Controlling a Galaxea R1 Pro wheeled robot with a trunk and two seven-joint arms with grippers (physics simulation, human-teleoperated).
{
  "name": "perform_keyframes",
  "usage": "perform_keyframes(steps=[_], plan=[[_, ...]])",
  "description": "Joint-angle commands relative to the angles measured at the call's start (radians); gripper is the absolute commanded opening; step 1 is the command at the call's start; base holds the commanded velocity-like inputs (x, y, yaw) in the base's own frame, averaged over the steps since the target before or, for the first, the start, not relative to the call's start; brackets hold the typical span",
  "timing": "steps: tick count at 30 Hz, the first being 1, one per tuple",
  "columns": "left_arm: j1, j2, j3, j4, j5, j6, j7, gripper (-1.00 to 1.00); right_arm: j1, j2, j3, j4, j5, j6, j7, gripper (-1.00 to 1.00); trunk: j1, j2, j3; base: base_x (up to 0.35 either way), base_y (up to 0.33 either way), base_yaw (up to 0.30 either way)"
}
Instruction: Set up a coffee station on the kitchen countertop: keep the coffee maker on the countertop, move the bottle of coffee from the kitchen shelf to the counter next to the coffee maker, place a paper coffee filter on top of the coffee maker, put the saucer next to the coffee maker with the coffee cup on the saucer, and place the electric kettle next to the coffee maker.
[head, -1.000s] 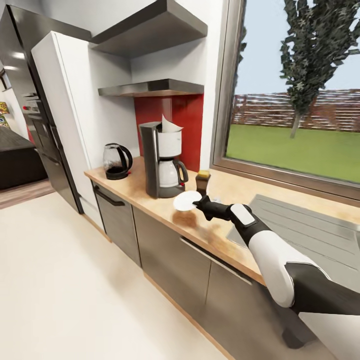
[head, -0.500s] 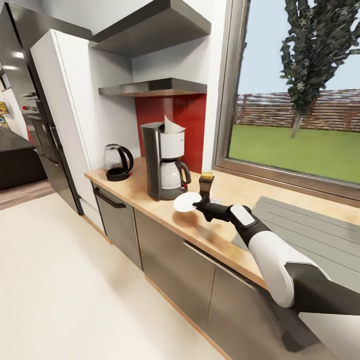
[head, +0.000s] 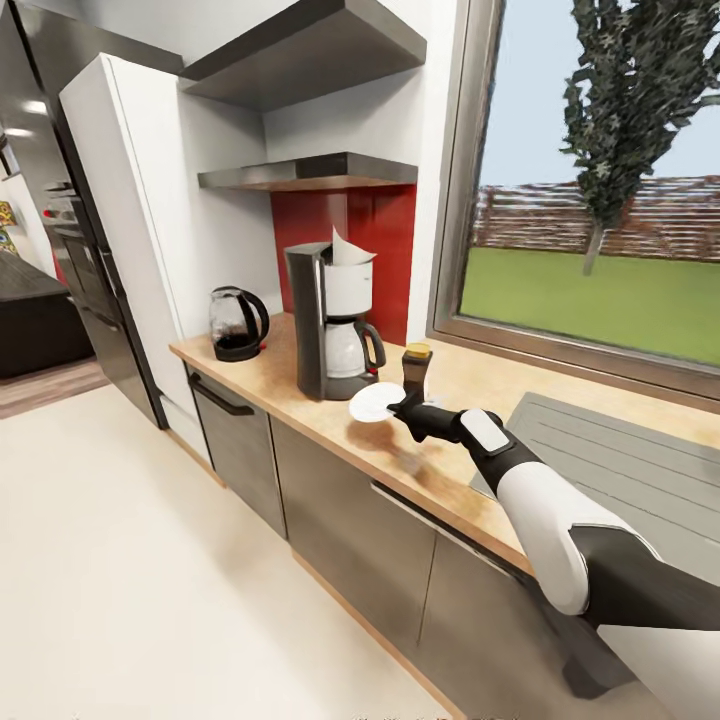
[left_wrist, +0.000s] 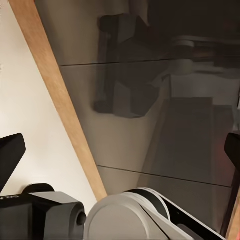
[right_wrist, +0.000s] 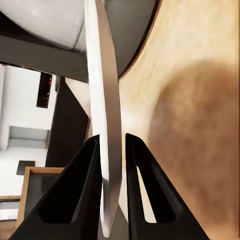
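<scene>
The dark grey coffee maker (head: 330, 322) stands on the beige countertop (head: 285, 385), with the white paper coffee filter (head: 346, 249) sticking out of its top. My right gripper (head: 402, 408) is shut on the rim of the white saucer (head: 372, 402) and holds it tilted just above the counter, right of the carafe. In the right wrist view its fingers (right_wrist: 132, 170) pinch the saucer (right_wrist: 106, 115) edge-on. The bottle of coffee (head: 416, 367) stands right behind the gripper. The glass electric kettle (head: 238, 323) sits at the counter's left end. The coffee cup is out of view. My left gripper (left_wrist: 120, 150) hangs open beside the cabinet fronts.
A grey sink and drainer (head: 640, 450) is inset at the right, under a large window (head: 600, 200). The thin kitchen shelf (head: 310, 172) and a thicker shelf (head: 300, 50) hang above the coffee maker. A white tall cabinet (head: 130, 220) and a dark fridge (head: 60, 230) stand at the left.
The whole view has shifted slightly, so the camera moved. The saucer stays in my right gripper at the same spot beside the coffee maker.
</scene>
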Motion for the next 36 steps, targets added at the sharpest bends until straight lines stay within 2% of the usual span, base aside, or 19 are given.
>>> perform_keyframes(steps=[1,27,36], plan=[[-0.001,0.0,0.004,0.0,-0.004,0.011,-0.004,1.0,-0.001,0.001,-0.009,0.0,0.003,0.005,0.004,-1.0,0.0,-0.001,-0.002,0.0,0.0,0.0],[-0.001,0.0,0.004,0.0,-0.004,0.011,-0.004,1.0,-0.001,0.001,-0.009,0.0,0.003,0.004,0.004,-1.0,0.0,-0.001,-0.04,0.0,0.0,0.0],[0.0,0.0,0.004,0.0,-0.004,0.012,-0.003,1.0,-0.001,0.001,-0.009,0.0,0.003,0.004,0.004,-1.0,0.0,-0.001,-0.044,0.0,0.0,0.0]])
